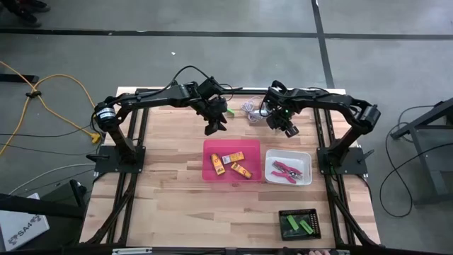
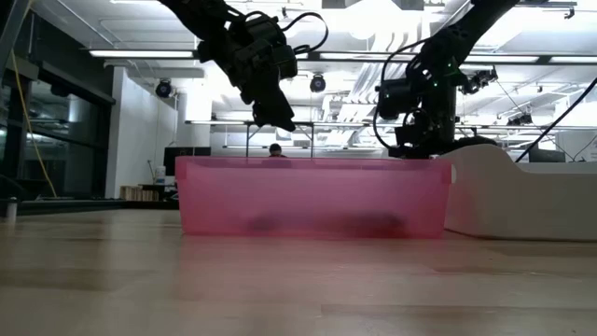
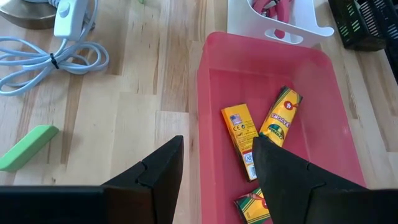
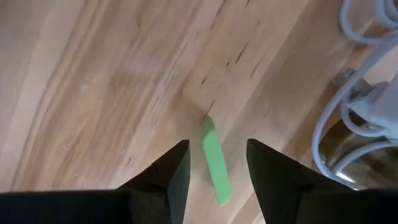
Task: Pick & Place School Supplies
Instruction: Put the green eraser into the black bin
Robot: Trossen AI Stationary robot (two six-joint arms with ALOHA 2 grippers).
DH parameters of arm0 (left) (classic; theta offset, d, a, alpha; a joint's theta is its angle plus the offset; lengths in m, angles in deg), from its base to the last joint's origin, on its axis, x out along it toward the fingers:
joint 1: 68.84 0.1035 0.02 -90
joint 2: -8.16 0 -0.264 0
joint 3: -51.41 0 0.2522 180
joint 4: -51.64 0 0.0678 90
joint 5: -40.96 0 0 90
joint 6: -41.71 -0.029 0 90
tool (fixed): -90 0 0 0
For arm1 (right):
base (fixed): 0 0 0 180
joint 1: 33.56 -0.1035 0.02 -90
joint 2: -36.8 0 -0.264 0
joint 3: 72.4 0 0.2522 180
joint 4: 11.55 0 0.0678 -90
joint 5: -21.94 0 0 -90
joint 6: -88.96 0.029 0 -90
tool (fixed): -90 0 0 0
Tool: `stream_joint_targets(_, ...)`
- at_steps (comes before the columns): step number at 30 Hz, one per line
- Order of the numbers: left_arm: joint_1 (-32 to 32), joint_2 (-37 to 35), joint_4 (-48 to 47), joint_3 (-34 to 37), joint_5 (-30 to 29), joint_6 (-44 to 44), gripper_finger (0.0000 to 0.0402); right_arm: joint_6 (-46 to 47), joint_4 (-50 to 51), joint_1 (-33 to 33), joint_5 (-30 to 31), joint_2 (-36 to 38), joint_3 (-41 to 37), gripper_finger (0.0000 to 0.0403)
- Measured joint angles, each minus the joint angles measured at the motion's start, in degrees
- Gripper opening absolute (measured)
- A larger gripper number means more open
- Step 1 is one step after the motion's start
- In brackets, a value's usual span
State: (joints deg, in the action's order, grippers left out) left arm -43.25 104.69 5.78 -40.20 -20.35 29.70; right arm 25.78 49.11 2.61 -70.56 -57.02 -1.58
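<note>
Sorting is well along: three yellow-orange blocks lie in the pink tray, the pink-handled tools in the white tray, and green sticks in the black tray at five o'clock on the table.

Two loose green sticks are left on the wood, one at twelve o'clock, near the grey cord, and another on the cord's other side. The right gripper is held above the latter with fingers spread and nothing between them, the stick lying in the gap at a slant. The left gripper, also parted and empty, is poised by the pink tray's far edge, at about eleven o'clock of the blocks.

For a clean pick, the right wrist should probably be turned until the fingers stand across the stick's short width, then lowered straight down until the tips nearly touch the wood before closing. The cord should be kept clear of the fingers, and the stick lifted level before being carried toward the black tray.
</note>
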Motion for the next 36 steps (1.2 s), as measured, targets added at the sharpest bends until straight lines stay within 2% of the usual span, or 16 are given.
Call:
stream_joint_targets(11, 0.0, 0.0, -0.1, 0.0, 0.0, 0.0, 0.0187, 0.3, 0.0, 0.3, -0.1, -2.4, 0.0, 0.0148)
stream_joint_targets(36, -0.4, 0.0, -0.5, 0.0, 0.0, 0.4, 0.0187, 2.0, 1.3, 1.4, 0.4, -2.3, 0.0, 0.0148)
